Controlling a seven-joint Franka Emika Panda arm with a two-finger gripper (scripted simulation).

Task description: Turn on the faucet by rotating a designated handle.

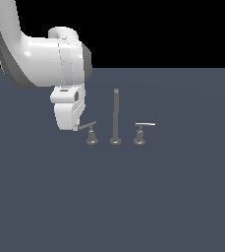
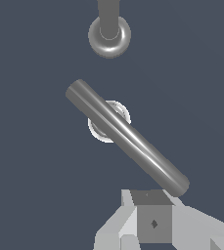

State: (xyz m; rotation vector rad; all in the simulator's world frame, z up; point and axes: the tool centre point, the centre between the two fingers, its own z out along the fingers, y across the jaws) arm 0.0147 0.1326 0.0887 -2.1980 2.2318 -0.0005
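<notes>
Ext cam: distant, level front. Wrist cam: close, straight down. Shared: handle (image 1: 88,126) (image 2: 125,136).

No text, label, brand, number or sign can be read on anything in either view.

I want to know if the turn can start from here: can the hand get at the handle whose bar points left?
Probably yes. The hand sits right at the free end of the handle, and nothing stands between them; the spout rod is off to the far side.
</notes>
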